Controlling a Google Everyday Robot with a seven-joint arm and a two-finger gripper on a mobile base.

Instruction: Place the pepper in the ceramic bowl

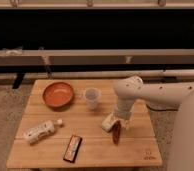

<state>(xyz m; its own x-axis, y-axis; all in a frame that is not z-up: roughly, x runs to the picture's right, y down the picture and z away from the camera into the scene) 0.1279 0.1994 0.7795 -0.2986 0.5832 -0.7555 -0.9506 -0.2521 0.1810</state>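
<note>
Gripper (119, 121) low over the right side of a wooden table (92, 127), at the end of a white arm (150, 93) reaching in from the right and bent steeply down. Open or closed: impossible to tell from this angle.

Right at its near end, the pepper (116, 133): slim, dark red, glossy, set lengthwise toward the near edge of the table. Far end of it touching or tucked just under the gripper. Held, or merely lying on the wood: cannot tell.

Just left of the gripper, touching it or very nearly so, a small white rounded lump (108, 122).

Farther left and a little farther back, near the middle of the table, a small white cup (92, 97), upright.

Left of the cup, well apart from the pepper, the ceramic bowl (58, 94): shallow, round, orange-red with a paler rim, on the far left part of the table.

On the near left, a white bottle (39, 131) lying on its side, slanted, cap end toward the middle.

Close to the near edge, between bottle and pepper, a flat black-and-orange bar (72, 148).

At the right edge of view, the robot's pale rounded body (190, 137). Around the table, grey-beige carpet (4, 117). Behind, a dark wall crossed by pale horizontal rails (90, 54).
</note>
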